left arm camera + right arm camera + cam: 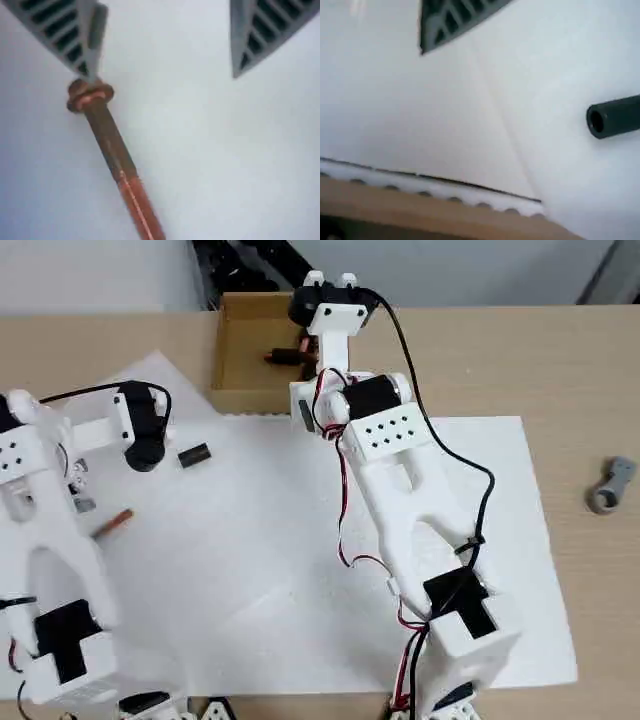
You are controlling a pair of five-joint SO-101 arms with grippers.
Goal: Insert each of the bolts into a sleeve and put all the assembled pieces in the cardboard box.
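A copper bolt lies on the white foam sheet at the left. My left gripper hangs over it, open. In the left wrist view the bolt has its head just under one fingertip, and the left gripper holds nothing. A black sleeve lies alone on the foam, right of the left arm; it also shows as the sleeve with its open end visible. The cardboard box stands at the back and holds dark assembled pieces. My right gripper is beside the box's near wall.
A grey plastic part lies on the bare wooden table at the far right. The foam sheet covers the middle of the table. The right arm stretches diagonally across the sheet's right half.
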